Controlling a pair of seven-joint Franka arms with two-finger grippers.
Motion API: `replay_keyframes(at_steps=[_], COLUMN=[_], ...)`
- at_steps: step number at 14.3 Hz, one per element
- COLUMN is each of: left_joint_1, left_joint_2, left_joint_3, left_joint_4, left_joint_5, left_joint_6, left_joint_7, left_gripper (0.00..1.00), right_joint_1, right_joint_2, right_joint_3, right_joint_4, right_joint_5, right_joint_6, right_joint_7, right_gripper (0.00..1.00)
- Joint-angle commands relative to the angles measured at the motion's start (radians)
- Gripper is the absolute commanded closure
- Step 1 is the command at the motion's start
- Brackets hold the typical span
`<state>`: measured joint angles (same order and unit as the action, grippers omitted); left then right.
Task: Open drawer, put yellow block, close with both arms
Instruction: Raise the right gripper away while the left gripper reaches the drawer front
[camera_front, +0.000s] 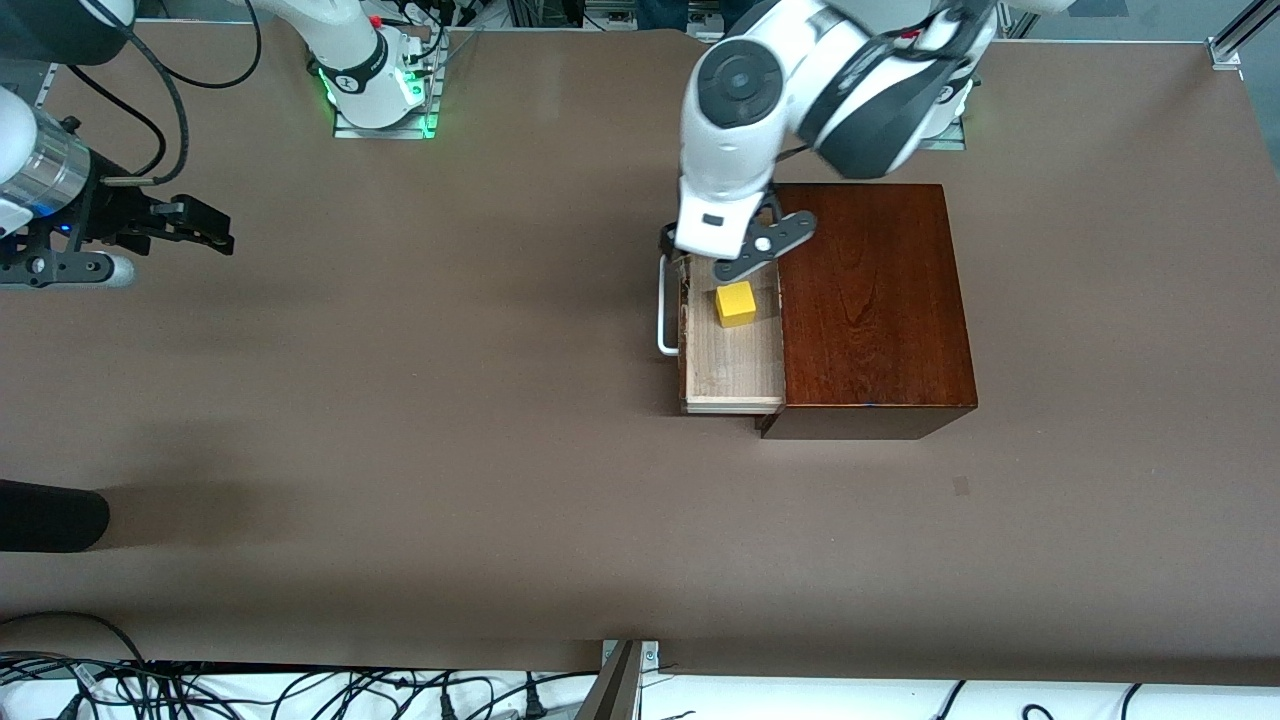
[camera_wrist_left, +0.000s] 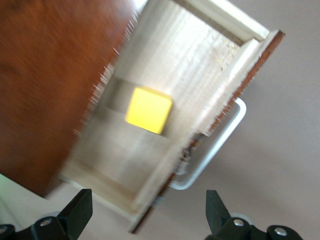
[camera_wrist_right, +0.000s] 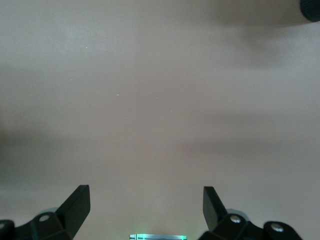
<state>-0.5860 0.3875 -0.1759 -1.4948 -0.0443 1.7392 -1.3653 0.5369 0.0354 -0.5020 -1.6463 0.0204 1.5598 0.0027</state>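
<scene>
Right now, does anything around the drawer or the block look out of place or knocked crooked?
Nothing stands out. The drawer is pulled out straight from the wooden box, and the yellow block sits flat inside it. The left hand hangs open above the drawer; the right hand waits open over bare table at its own end.

The front view looks down from high across the table, facing both robot bases along its top edge and taking in the whole tabletop. The left wrist view looks steeply down from close above the pulled-out drawer, with the left gripper framing its lower edge; drawer, yellow block and dark box also appear in the front view. The right wrist view looks down on bare tabletop near the right arm's end, the right gripper at its lower edge
</scene>
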Motion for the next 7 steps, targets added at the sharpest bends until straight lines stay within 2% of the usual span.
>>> replay_keyframes(at_steps=[1, 2, 4, 6, 7], left_joint_1=[-0.063, -0.084, -0.13, -0.158, -0.161], left_joint_2=[0.146, 0.192, 0.264, 0.301, 0.31], left_joint_3=[0.01, 0.01, 0.01, 0.012, 0.012], left_joint_4=[0.172, 0.217, 0.261, 0.261, 0.263], left_joint_5=[-0.031, -0.031, -0.031, -0.029, -0.029], left_joint_6=[-0.012, -0.009, 0.058, 0.124, 0.129], left_joint_7=[-0.16, -0.214, -0.325, -0.379, -0.377], left_gripper=[0.0, 0.0, 0.0, 0.0, 0.2], right_joint_1=[-0.162, -0.251, -0.465, -0.556, -0.566], right_joint_2=[-0.055, -0.06, -0.06, -0.06, -0.055], right_joint_3=[0.141, 0.219, 0.415, 0.503, 0.513], right_joint_4=[-0.082, -0.09, -0.093, -0.093, -0.089], right_joint_5=[-0.005, -0.007, -0.007, -0.007, -0.005], right_joint_6=[0.046, 0.049, 0.052, 0.081, 0.088], right_joint_7=[-0.058, -0.084, -0.125, -0.132, -0.132], right_gripper=[0.0, 0.0, 0.0, 0.0, 0.0])
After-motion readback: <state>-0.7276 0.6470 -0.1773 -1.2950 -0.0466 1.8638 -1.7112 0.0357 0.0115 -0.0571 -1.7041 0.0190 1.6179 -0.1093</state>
